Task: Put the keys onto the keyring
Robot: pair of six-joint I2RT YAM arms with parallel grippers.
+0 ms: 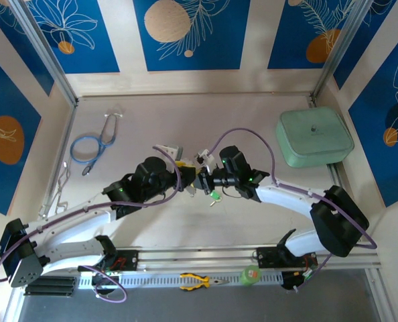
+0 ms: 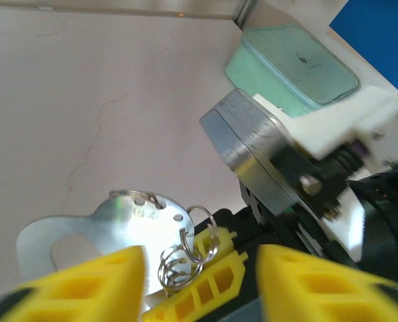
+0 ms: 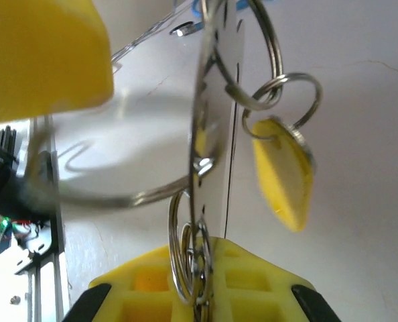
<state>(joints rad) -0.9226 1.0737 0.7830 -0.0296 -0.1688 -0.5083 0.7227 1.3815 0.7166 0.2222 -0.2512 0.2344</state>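
Observation:
The keyring is a flat silver plate with holes and several small wire rings on it. My right gripper is shut on the plate's ringed edge, and its yellow fingers show in the left wrist view. A yellow-headed key hangs from a ring on the plate. My left gripper is open, its fingers standing either side of the right gripper's tip. In the top view the two grippers meet mid-table. A green-headed key shows just below them; I cannot tell if it hangs.
A mint-green case sits at the back right. A blue stethoscope and silver wire clips lie at the left. Yellow-handled pliers and a green tape roll rest on the front rail.

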